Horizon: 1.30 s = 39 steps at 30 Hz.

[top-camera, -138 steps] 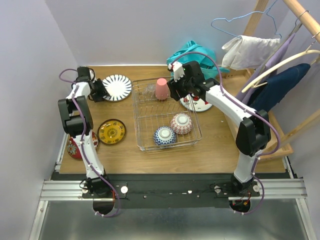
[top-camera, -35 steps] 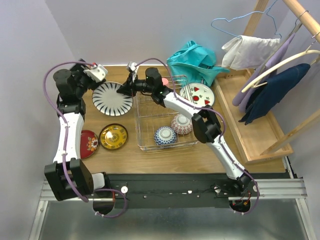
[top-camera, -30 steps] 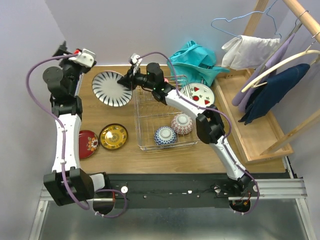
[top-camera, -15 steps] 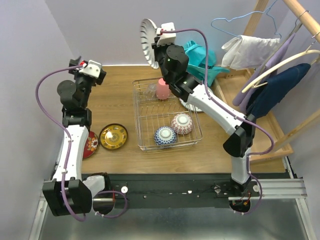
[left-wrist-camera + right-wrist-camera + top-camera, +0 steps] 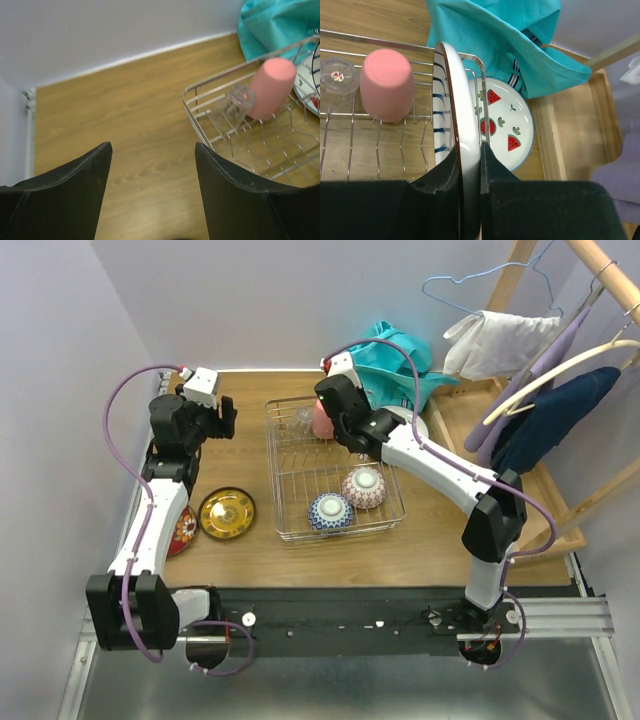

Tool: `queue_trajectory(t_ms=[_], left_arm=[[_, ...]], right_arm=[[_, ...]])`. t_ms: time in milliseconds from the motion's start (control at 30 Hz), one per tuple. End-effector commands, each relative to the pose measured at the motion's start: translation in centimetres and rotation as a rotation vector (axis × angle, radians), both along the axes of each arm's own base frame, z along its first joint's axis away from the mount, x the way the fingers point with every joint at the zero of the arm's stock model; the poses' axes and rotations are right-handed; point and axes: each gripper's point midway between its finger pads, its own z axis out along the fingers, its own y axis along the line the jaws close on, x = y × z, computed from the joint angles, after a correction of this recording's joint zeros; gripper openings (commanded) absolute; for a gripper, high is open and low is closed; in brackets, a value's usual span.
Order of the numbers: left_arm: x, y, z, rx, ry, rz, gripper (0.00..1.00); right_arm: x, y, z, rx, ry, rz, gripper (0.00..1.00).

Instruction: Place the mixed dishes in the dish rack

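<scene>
Dishes sit partly on the wooden table [image 5: 240,465] and partly in the dish rack [image 5: 272,480]. Farthest left, the red saucer [image 5: 181,531] is half covered by the left arm, so only its floral edge shows. The gold saucer [image 5: 226,512] lies just beside it in full view.

Above the bare wood at the back left, the left gripper [image 5: 151,147] has its jaws spread wide with nothing between them.

In the rack's back row the clear glass [image 5: 240,97] is a faint outline, hard to separate from the wires, and it sits next to the upturned pink cup [image 5: 270,87]. Near the front, a blue-patterned bowl [image 5: 329,510] and a red-patterned bowl [image 5: 362,486] sit upside down.

The right gripper [image 5: 468,152] pinches the blue-striped plate [image 5: 441,115] on edge at the rack's right end. The fingers hide its lower rim, so I cannot tell whether it rests on the grid. From above, the wrist hides the plate.

Outside the rack, the white plate [image 5: 505,125] carries watermelon-slice pictures, not lettering. A teal cloth [image 5: 495,35] overlaps its far edge. At the far right, a wooden clothes frame [image 5: 520,505] is cut off by the picture's edge.
</scene>
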Motion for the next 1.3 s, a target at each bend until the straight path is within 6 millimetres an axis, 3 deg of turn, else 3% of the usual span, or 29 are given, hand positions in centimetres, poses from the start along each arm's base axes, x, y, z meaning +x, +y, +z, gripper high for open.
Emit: queue_trajectory(t_ms=[0,100,133,267,367,567,1000,1267], left_arm=[[-1.2,-1.4,-5.1,-0.099,0.253,-0.038,0.74],[-1.6,-2.7,-7.4,-0.197,0.379,-0.066,0.73],[-1.9,-4.0,-7.9,-0.209,0.408,-0.092,0.73],[-2.0,-5.1,-10.0,-0.263,0.501,-0.098,0.72],[-2.0,-5.8,-10.5,-0.264,0.503,-0.105,0.72],[-2.2,-6.7,-10.9,-0.269,0.518,-0.12,0.71],[-2.8,-7.8,-11.9,-0.293,0.549,-0.147,0.71],[-2.2,-9.5,-13.1,-0.327,0.614,-0.167,0.71]], right_arm=[[-0.9,-1.4,4.9,0.114,-0.107,-0.063,0.01],[-0.7,-2.1,4.7,0.099,-0.107,-0.079,0.01],[-0.6,-2.4,4.6,0.094,-0.106,-0.086,0.0],[-0.5,-3.1,5.2,0.096,-0.12,-0.102,0.0],[-0.4,-3.2,6.0,0.102,-0.14,-0.104,0.01],[0.0,-3.5,4.9,0.078,-0.128,-0.113,0.0],[2.1,-5.1,-0.7,0.051,-0.012,-0.144,0.0],[3.0,-4.5,-4.0,0.054,0.068,-0.117,0.0]])
